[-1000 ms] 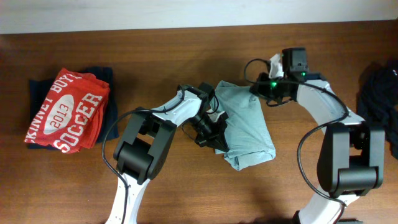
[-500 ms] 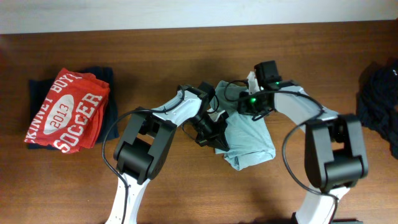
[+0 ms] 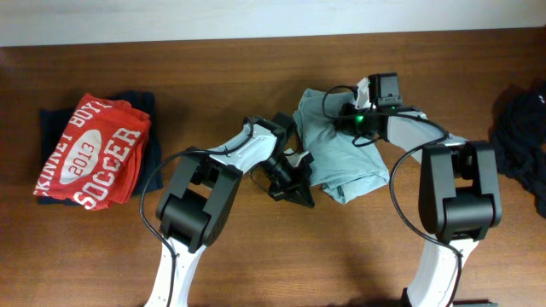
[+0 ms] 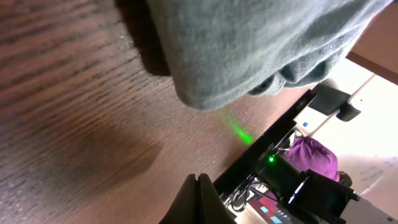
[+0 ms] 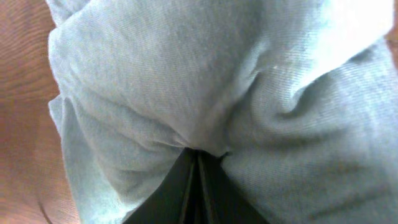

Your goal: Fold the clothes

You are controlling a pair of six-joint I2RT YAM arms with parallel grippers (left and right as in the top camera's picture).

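The clothes, a pale grey-blue t-shirt [image 3: 345,158], lie bunched in a heap at the table's middle. My right gripper [image 3: 339,118] reaches in from the right at the heap's far end. In the right wrist view its jaws [image 5: 198,154] are shut, with a gathered fold of the t-shirt [image 5: 186,74] pinched at their tips. My left gripper [image 3: 300,194] rests low by the heap's near-left edge. Its fingers [image 4: 199,182] are pressed together with nothing between them, and the t-shirt [image 4: 249,43] lies just beyond them.
A red t-shirt [image 3: 90,152] with white lettering sits folded on a dark garment [image 3: 141,104] at the left. A black garment [image 3: 522,136] lies at the right edge. Brown wooden table [image 3: 256,264] all round.
My right gripper swung left over the t-shirt, then back toward the far side, drawing the fabric with it. The heap's near end has slid away from the front. The left arm stayed still.
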